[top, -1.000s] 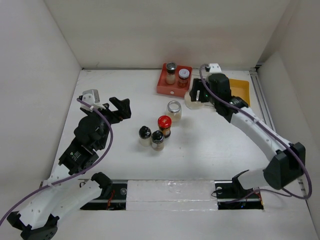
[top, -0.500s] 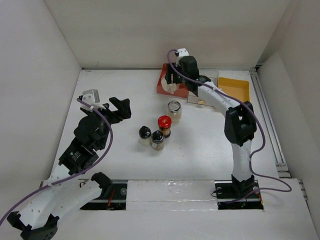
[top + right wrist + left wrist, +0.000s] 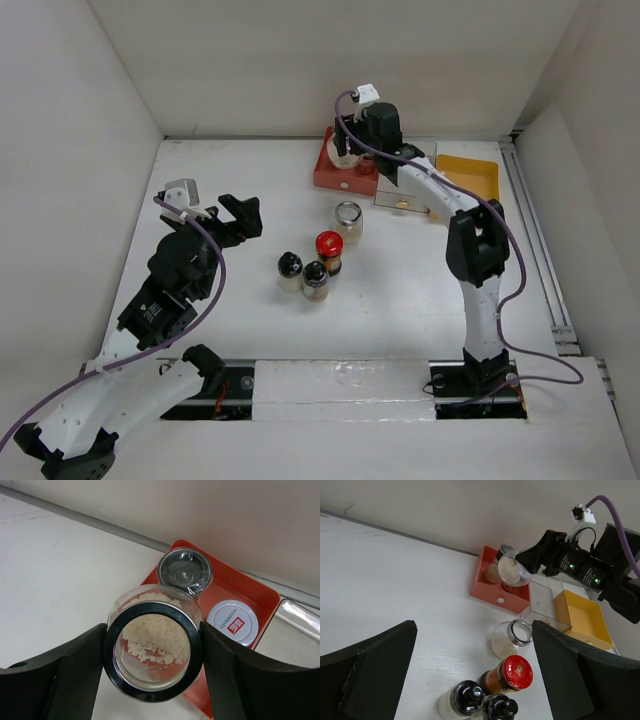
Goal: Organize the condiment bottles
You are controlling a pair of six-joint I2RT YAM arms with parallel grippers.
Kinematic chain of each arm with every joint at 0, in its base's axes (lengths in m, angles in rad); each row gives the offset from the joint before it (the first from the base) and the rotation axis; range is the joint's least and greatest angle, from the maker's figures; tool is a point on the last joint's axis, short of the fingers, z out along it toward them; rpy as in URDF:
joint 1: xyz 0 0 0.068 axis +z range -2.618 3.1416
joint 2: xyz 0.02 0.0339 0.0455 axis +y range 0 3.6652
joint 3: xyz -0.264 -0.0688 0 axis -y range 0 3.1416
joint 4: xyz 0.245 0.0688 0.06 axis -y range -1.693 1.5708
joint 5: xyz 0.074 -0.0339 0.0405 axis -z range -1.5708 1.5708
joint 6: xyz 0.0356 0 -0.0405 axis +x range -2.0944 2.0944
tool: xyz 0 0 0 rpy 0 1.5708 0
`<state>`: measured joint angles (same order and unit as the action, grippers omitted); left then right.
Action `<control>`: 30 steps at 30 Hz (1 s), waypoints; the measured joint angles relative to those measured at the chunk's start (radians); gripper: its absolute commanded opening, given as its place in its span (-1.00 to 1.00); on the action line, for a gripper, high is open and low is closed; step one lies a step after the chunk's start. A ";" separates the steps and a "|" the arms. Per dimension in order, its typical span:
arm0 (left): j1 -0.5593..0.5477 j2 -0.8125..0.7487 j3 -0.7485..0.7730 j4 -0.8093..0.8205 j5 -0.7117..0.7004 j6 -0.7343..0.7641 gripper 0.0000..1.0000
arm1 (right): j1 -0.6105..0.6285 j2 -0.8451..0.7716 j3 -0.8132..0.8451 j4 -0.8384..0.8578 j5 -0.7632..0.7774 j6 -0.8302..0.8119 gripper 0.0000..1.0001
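No text could be read. The white-lidded jar [image 3: 232,622] in the red tray [image 3: 227,585] bore a small red label whose white characters were too small to make out.

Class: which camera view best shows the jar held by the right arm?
Right wrist: the jar fills the frame between the jaws, its contents plain. Left wrist shows it small and distant; from the top, the arm largely hides it.

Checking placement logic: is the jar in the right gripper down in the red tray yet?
Not yet, it seems: the right gripper grips the jar, and the left wrist view shows it raised over the red tray.
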<state>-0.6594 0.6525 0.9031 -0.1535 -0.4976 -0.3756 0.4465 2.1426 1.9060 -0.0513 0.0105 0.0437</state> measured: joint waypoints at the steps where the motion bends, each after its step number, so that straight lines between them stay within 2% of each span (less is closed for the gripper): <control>1: 0.000 0.000 0.000 0.000 0.000 0.000 0.92 | -0.003 0.006 0.004 0.000 -0.008 -0.015 -0.02; 6: 0.000 0.001 0.000 0.000 0.000 0.000 0.92 | -0.019 0.050 0.009 0.006 -0.036 -0.082 -0.02; 16: 0.000 0.003 0.000 0.000 0.000 0.000 0.92 | -0.039 0.108 0.029 0.011 -0.103 -0.152 0.13; 20: 0.000 0.006 0.000 0.000 0.000 0.000 0.92 | -0.040 0.116 0.033 0.012 -0.120 -0.157 0.30; 26: 0.000 0.006 0.000 0.000 0.001 0.000 0.92 | -0.040 0.191 0.076 0.007 -0.135 -0.156 0.41; 30: 0.000 0.005 0.000 0.000 0.001 0.000 0.92 | -0.039 0.216 0.083 0.014 -0.140 -0.153 0.61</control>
<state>-0.6594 0.6575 0.9031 -0.1535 -0.4969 -0.3752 0.4072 2.3581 1.9892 -0.0368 -0.1295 -0.1097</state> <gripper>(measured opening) 0.960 0.770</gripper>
